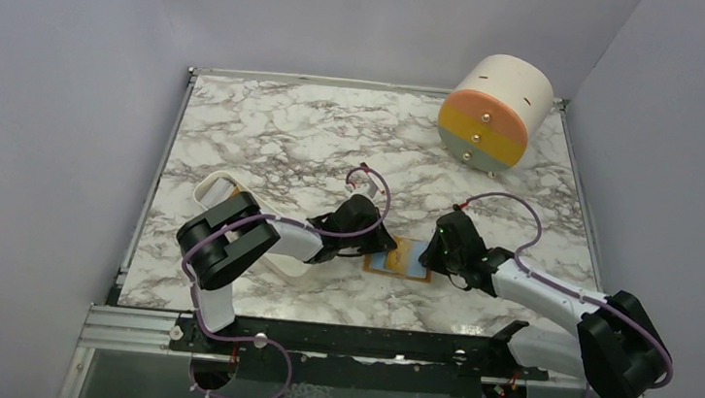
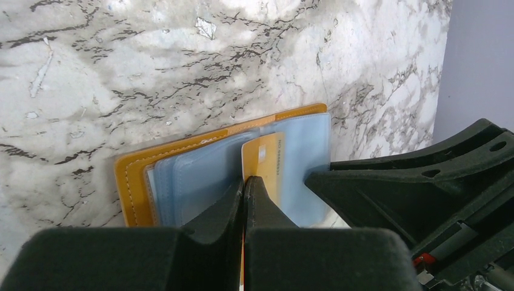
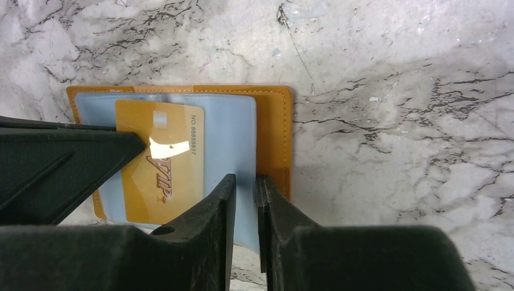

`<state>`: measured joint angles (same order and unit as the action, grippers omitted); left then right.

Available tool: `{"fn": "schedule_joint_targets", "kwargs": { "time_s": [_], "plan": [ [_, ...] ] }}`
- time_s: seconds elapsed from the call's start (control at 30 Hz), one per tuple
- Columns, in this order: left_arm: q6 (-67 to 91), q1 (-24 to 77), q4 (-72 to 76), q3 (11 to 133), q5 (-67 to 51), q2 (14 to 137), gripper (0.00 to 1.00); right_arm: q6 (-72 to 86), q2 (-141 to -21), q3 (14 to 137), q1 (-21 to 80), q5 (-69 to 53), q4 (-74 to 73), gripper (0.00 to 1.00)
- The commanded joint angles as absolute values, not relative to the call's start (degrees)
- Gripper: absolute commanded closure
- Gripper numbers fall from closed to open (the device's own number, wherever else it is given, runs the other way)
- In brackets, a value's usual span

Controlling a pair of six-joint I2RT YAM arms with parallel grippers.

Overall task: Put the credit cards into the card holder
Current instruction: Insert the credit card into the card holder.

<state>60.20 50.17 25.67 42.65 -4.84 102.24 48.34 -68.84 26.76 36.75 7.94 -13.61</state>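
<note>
Left tool (image 2: pixel 244 180) pinches the credit card (image 2: pixel 267 159) edge-on; right tool (image 3: pixel 245 179) pinches the card holder (image 3: pixel 276 133) at its sleeve edge.

From above, the left gripper (image 1: pixel 376 250) and right gripper (image 1: pixel 432 256) cover much of the wallet (image 1: pixel 404 260); the card's (image 2: pixel 265 159) lower end is visible.

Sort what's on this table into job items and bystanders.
Job: flat golden-orange credit card; open orange-tan leather-like card holder with blue-grey sleeves.
Lying about: round cream-and-orange drum; white oblong tray.
</note>
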Motion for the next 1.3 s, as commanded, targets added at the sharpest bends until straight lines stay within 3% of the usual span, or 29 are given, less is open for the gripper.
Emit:
{"fn": "schedule_joint_targets", "kwargs": {
  "time_s": [0.0, 0.27, 0.47, 0.67, 0.8, 0.97, 1.1, 1.27],
  "plan": [
    [60.9, 52.0, 22.7, 41.0, -1.2, 103.7, 1.0, 50.9, -68.1, 24.6, 37.2, 4.6, -14.7, 0.81],
    [61.1, 52.5, 23.3, 40.6, 0.9, 102.9, 1.0, 51.8, -65.4, 24.3, 37.2, 6.2, -16.7, 0.81],
    [60.6, 52.6, 23.3, 40.9, 0.8, 103.5, 1.0, 48.4, -64.6, 27.0, 37.2, 5.3, -21.4, 0.71],
    [59.6, 53.9, 23.3, 42.0, 0.0, 104.0, 0.99, 47.3, -64.8, 26.4, 37.2, 5.4, -21.7, 0.8],
    [57.5, 54.2, 22.6, 42.6, -0.1, 102.5, 0.82, 47.7, -66.1, 25.6, 37.3, 5.4, -20.1, 0.84],
    [52.5, 54.2, 12.4, 46.6, 4.2, 99.2, 0.68, 48.6, -65.9, 24.7, 37.2, 5.6, -18.9, 0.85],
    [51.6, 54.2, 11.3, 45.8, 5.7, 96.9, 0.62, 48.9, -65.3, 24.0, 37.2, 5.5, -18.6, 0.85],
    [53.0, 54.3, 13.1, 44.4, 1.9, 95.9, 0.62, 49.5, -64.5, 23.1, 37.3, 4.7, -17.8, 0.85]
  ]
}}
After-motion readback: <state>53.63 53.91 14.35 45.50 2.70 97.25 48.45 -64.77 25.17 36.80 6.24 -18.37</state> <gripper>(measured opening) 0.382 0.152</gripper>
